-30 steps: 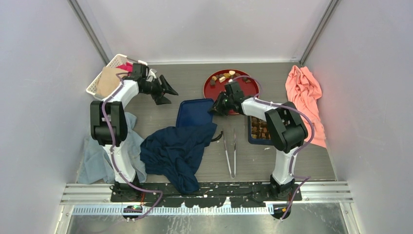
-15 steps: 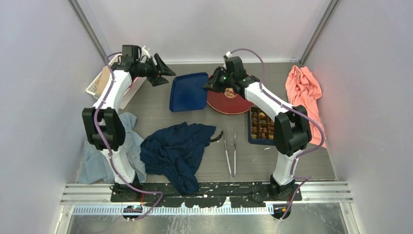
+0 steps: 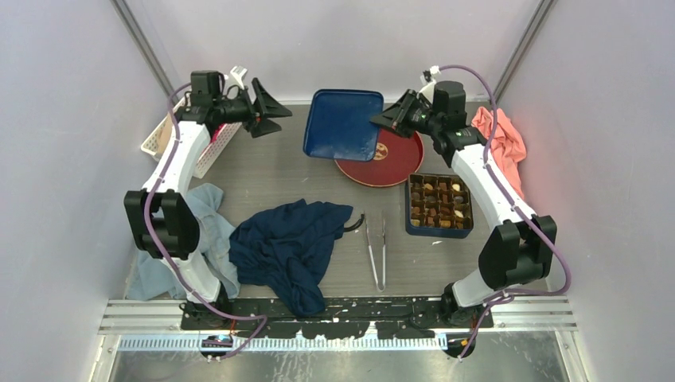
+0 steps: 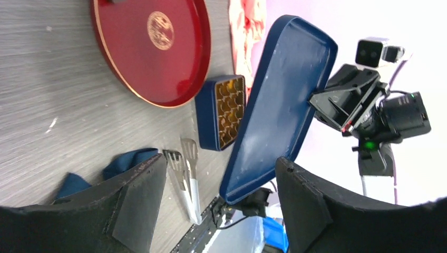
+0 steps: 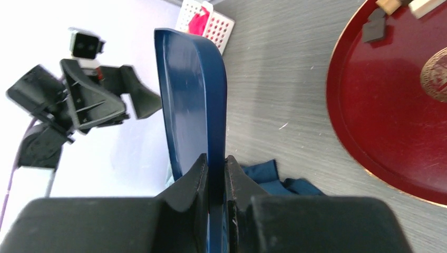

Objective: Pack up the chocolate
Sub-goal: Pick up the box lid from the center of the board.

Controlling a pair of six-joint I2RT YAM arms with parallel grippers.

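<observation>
Above the red tray (image 3: pixel 390 165), the right gripper (image 3: pixel 381 121) pinches the blue lid (image 3: pixel 342 123); the left gripper (image 3: pixel 273 110) is spread wide. Lay it flat, square over the box (image 3: pixel 438 232) of chocolate (image 3: pixel 436 200).

The grey tabletop (image 3: pixel 278 175) carries a red round tray (image 3: pixel 399 165), a navy gridded box (image 3: pixel 438 233) beside it, metal tongs (image 3: pixel 375 251), a dark blue cloth (image 3: pixel 290 243), a pale blue cloth (image 3: pixel 151 270), a salmon cloth (image 3: pixel 513 155) and a white basket (image 3: pixel 153 143).
</observation>
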